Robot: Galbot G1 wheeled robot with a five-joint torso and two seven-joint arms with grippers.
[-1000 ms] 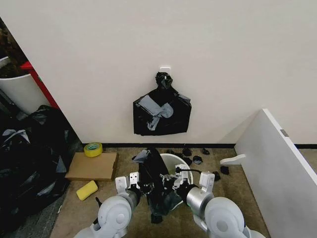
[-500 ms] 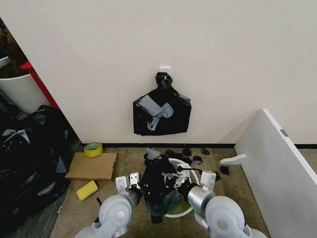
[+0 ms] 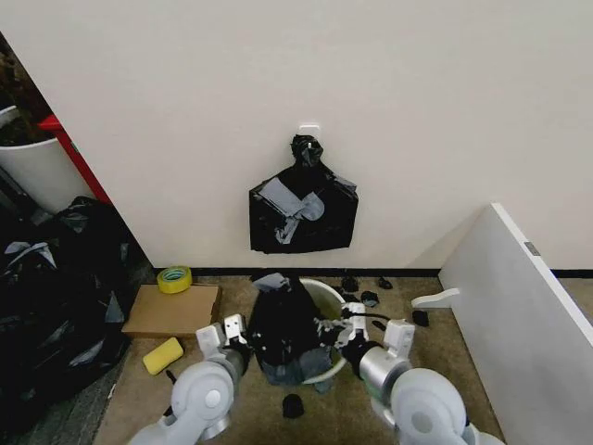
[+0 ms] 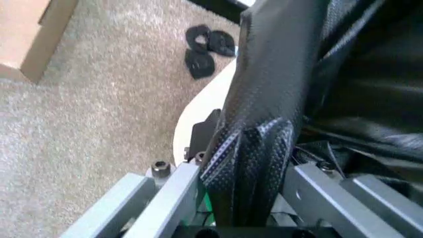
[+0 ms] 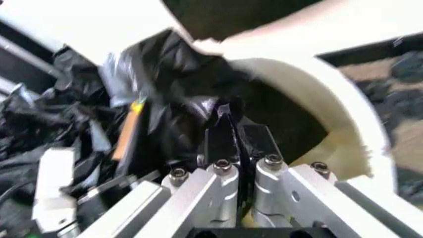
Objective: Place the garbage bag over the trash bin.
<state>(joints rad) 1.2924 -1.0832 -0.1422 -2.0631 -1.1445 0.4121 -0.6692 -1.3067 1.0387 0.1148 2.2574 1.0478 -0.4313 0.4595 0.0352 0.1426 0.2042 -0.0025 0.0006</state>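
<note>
The garbage bag (image 3: 285,324), thin glossy black plastic, hangs bunched over the left and middle of the trash bin (image 3: 321,290), a pale round bucket on the carpet below the wall. My left gripper (image 3: 239,339) holds the bag's left side and my right gripper (image 3: 342,331) its right side. In the left wrist view the left gripper (image 4: 246,148) is shut on a fold of the bag (image 4: 278,89), beside the bin's rim (image 4: 198,111). In the right wrist view the right gripper (image 5: 238,135) pinches the bag (image 5: 165,74) inside the bin's rim (image 5: 330,94).
A knotted black bundle of bags (image 3: 303,211) hangs on the wall above. A cardboard box (image 3: 172,311), tape roll (image 3: 174,278) and yellow sponge (image 3: 163,355) lie left. Big black sacks (image 3: 56,297) fill the far left. A white board (image 3: 519,306) leans right. Black scraps (image 3: 361,295) litter the carpet.
The bag now sits higher and wider over the bin. The bin has shifted toward the wall. My left gripper has moved to the left and the two grippers stand farther apart.
</note>
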